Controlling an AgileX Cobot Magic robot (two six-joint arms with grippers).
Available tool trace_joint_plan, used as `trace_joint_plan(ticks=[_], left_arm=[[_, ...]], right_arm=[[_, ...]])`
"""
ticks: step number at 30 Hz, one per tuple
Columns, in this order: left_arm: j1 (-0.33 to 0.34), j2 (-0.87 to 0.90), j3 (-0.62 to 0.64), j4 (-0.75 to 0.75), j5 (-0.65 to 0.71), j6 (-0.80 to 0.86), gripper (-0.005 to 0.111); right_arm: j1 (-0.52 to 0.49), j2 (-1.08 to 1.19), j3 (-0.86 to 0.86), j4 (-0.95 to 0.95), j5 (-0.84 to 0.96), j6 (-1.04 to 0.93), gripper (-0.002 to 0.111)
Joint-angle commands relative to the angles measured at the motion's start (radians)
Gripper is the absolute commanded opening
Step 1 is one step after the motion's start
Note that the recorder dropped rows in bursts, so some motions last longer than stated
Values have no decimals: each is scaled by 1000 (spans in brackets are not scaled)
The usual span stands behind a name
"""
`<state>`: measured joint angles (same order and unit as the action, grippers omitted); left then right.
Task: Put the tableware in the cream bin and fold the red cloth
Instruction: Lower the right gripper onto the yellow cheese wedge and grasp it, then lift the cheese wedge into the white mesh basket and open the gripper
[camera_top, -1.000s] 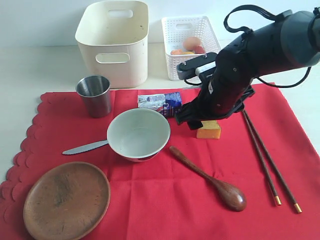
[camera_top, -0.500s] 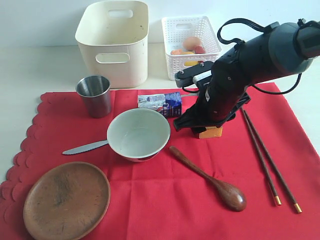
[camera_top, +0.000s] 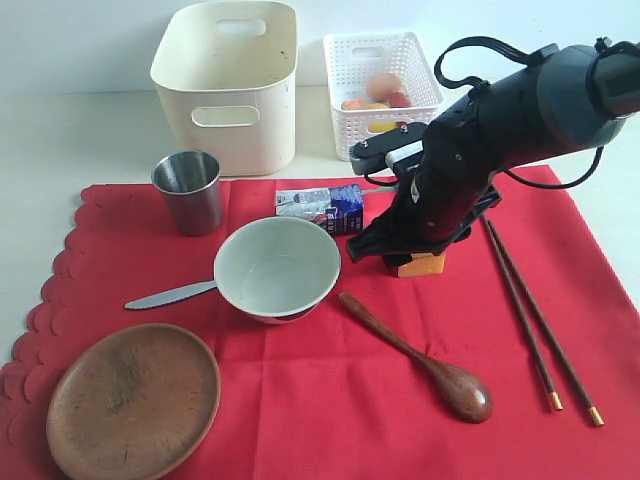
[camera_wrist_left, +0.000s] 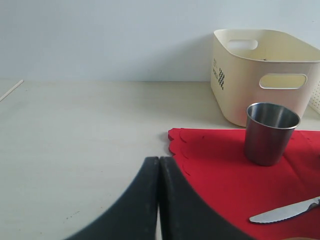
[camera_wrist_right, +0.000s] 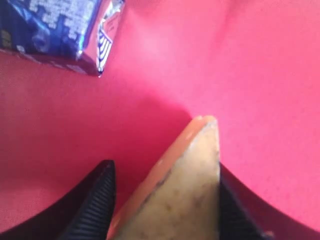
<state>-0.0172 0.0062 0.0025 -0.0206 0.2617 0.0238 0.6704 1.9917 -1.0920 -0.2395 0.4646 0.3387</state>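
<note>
Fingers of my right gripper (camera_wrist_right: 164, 172) clamped the cheese (camera_top: 421, 266) on the red cloth (camera_top: 300, 400); left gripper (camera_wrist_left: 159, 165) was pressed shut, empty. The cup (camera_top: 188, 190) and bowl (camera_top: 277, 268) sat on the cloth, cream bin (camera_top: 228, 90) behind.

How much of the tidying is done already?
Done: some food sits in the white basket. In hand: the right gripper pinches the cheese wedge. To do: cup, bowl, knife, plate, spoon and chopsticks all lie on the red cloth, not in the cream bin, and the cloth is flat, unfolded.
</note>
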Motion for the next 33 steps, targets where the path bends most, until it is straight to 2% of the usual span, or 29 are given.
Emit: trace_joint_plan(ticks=[1, 5, 9, 10, 16, 21, 29, 33], left_arm=[[-5, -6, -3, 1, -6, -2, 3], [-5, -6, -3, 1, -6, -2, 3], [-5, -6, -3, 1, -6, -2, 3], [-5, -6, -3, 1, -6, -2, 3], [-5, -6, -3, 1, -6, -2, 3], [-5, -6, -3, 1, -6, -2, 3], [-5, -6, -3, 1, -6, -2, 3], [-5, -6, -3, 1, -6, -2, 3]], right_arm=[[4, -4, -4, -3, 8, -2, 22], [4, -35, -6, -3, 30, -7, 18], [4, -98, -6, -6, 45, -26, 1], [4, -117, -6, -6, 54, -26, 0], [4, -242, -6, -15, 72, -26, 0], [4, -331, -18, -131, 47, -10, 0], [-10, -318, -133, -292, 35, 92, 0], [-66, -280, -183, -321, 33, 111, 0]])
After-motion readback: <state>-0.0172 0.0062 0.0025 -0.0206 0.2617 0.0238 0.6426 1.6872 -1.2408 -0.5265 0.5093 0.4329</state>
